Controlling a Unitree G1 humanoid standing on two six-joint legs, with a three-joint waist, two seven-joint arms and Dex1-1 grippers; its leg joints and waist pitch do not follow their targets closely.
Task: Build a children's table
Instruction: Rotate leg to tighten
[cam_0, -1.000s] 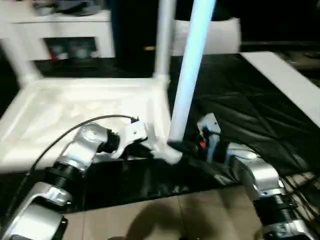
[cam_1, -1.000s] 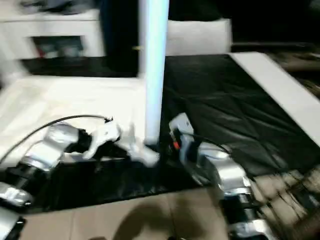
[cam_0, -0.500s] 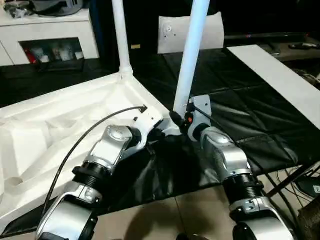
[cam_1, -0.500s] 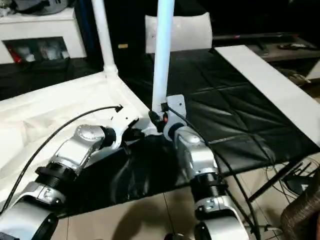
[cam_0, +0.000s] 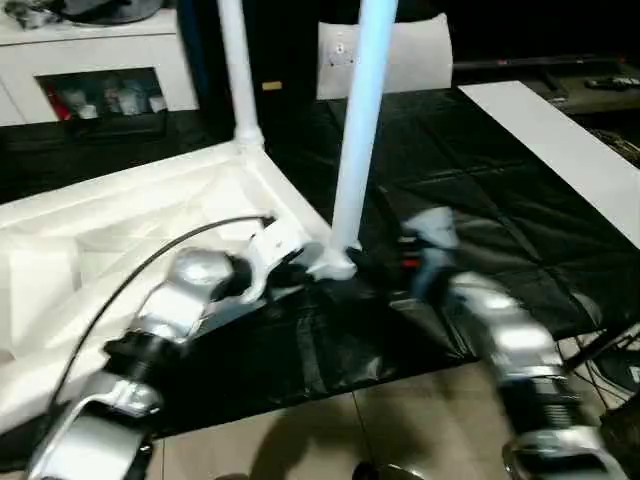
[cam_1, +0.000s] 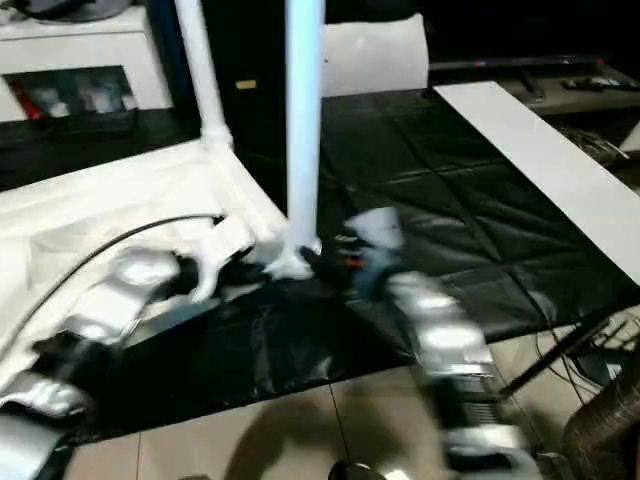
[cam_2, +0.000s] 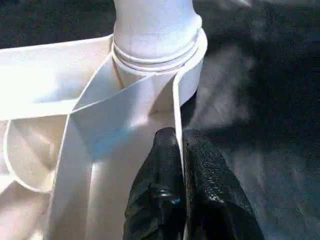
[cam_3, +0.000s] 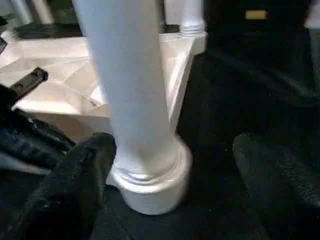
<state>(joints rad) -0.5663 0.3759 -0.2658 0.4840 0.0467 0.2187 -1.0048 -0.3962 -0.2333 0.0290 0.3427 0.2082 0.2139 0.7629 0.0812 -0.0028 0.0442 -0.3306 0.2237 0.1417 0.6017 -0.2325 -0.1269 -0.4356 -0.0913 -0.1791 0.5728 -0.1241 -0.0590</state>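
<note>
The children's table lies upside down on the black work table (cam_0: 470, 180), its ribbed white top (cam_0: 100, 250) facing up. One white leg (cam_0: 236, 70) stands in the far corner. Another leg (cam_0: 358, 130) stands in the near corner socket (cam_0: 333, 265). My left gripper (cam_0: 295, 262) is beside that socket, and in the left wrist view it (cam_2: 180, 145) is shut on the thin rim (cam_2: 176, 100) of the top. My right gripper (cam_3: 172, 145) is open, one black finger (cam_3: 75, 185) on each side of the leg (cam_3: 130, 90), not touching it.
A white cabinet (cam_0: 100, 60) stands behind the work table at the back left. A long white board (cam_0: 560, 140) lies along the right side. A white block (cam_0: 400, 60) sits at the back. Tiled floor (cam_0: 330, 440) and cables (cam_0: 610, 350) lie past the near edge.
My right arm has drawn back a little to the right, away from the base of the near leg. The left gripper stays on the rim. The head camera has shifted.
</note>
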